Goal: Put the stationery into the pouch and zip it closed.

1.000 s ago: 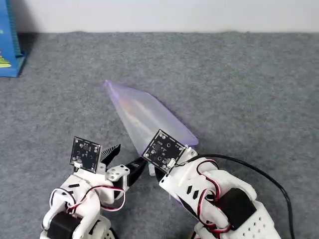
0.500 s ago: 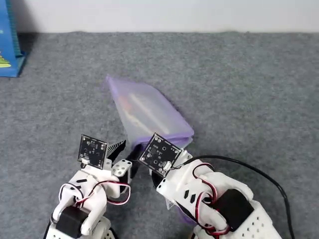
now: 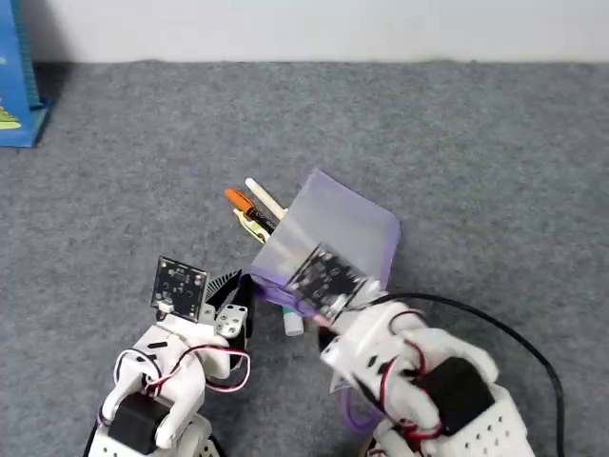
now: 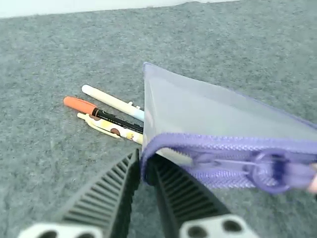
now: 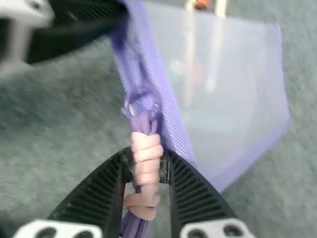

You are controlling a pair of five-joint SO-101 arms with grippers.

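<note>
Here, 1 translucent purple pouch, 3 slim pens against it. Left gripper pinches its zipper edge; right gripper clamps its knotted pink pull.

The left arm and right arm were white plastic with black motors, looped red wires and square black camera boards. A black cable ran from the right arm. The left tool and right tool had black ribbed fingers on white bases.
</note>
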